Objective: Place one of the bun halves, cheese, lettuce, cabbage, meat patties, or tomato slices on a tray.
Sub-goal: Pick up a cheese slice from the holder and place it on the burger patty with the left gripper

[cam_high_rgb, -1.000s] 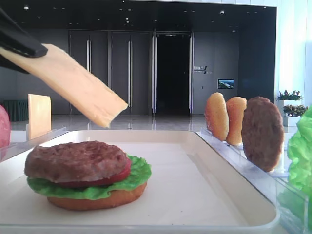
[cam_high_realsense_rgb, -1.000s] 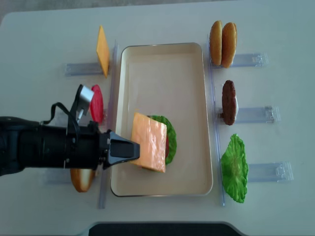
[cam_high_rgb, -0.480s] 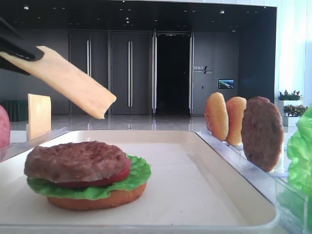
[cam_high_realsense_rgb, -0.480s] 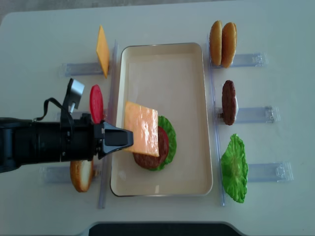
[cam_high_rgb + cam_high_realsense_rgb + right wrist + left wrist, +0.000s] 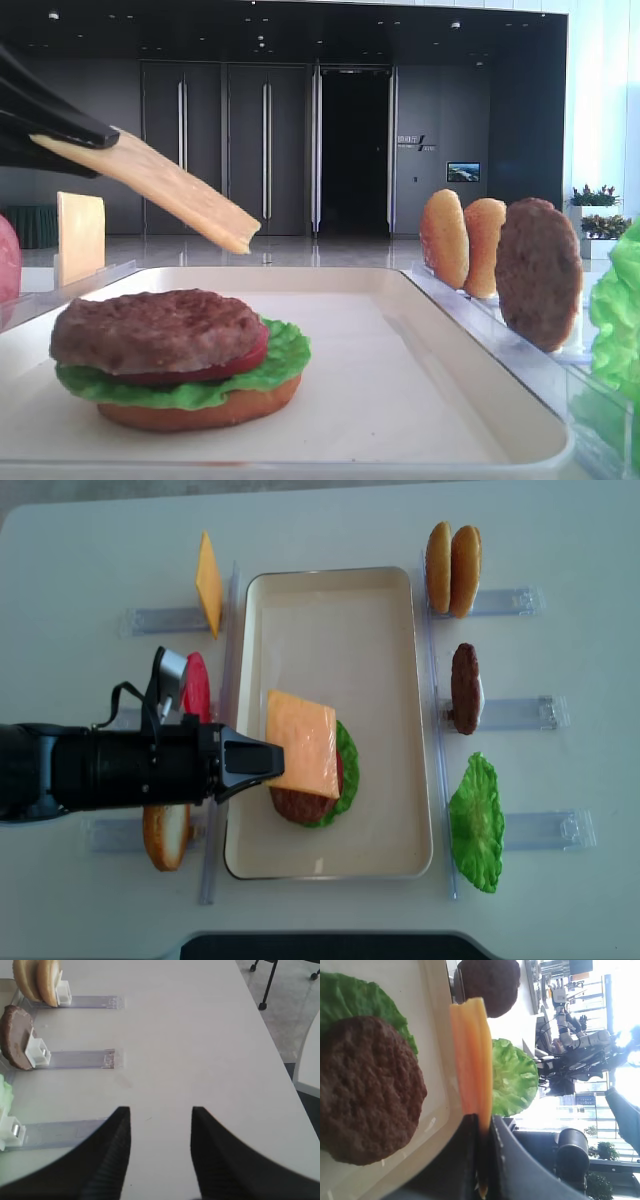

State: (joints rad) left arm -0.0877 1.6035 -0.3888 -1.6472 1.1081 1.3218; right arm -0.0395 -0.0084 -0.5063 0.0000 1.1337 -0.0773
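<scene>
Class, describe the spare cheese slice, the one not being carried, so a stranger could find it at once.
Start at the tray and go to its far left corner. Just outside stands the cheese on edge in a clear rack. It is thin, square and pale orange, unlike the round red tomato nearer.

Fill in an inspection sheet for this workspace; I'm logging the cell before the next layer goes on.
Surface: pale tabletop, no spills seen.
Job's things: cream rectangular tray holds a stack of orange bun half, green lettuce, red tomato slice, brown patty; thin yellow-orange cheese slice held tilted above it.
Clutter: clear plastic racks beside the tray hold spare pieces.
Grippers: left claw shut on the slice; right claw open, empty.
Cables: black loop on left arm.
Surroundings: dark hall doors.
</scene>
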